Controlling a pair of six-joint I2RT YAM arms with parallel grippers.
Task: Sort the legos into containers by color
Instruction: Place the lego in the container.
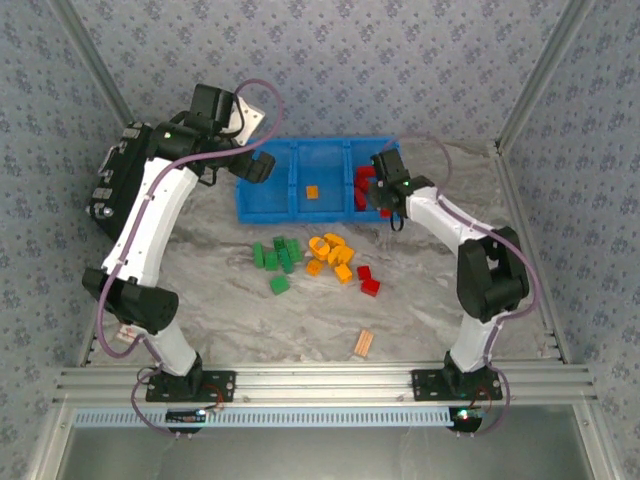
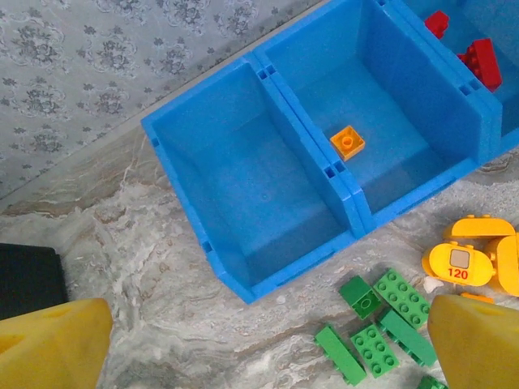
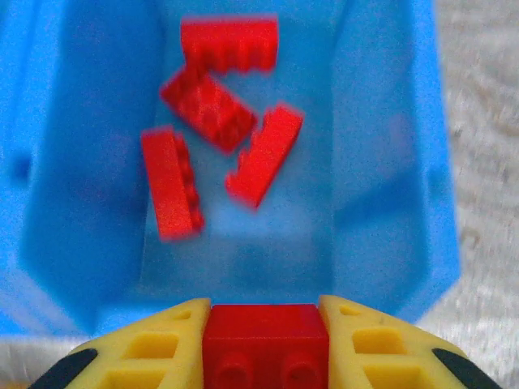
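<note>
Seen from above, the right claw (image 1: 383, 196) hung over the right-hand compartment of the blue bin (image 1: 300, 146). Green bricks (image 1: 277, 255), orange-yellow pieces (image 1: 332, 250) and loose red bricks (image 1: 367, 280) lay scattered on the bench (image 1: 250, 320).

From the left wrist, the left claw (image 2: 263, 348) stood spread wide with nothing between its fingers (image 2: 53, 340). It hovered high over the left end of the blue bin, and one orange brick (image 2: 347, 143) sat in the middle compartment.

From the right wrist, the right claw pinched a red brick (image 3: 265, 348) at the near wall of the compartment where four red bricks (image 3: 219, 113) lay. The step appeared to be delivering a red piece. The next move seemingly called for clearing that wall, then parting the fingers.
</note>
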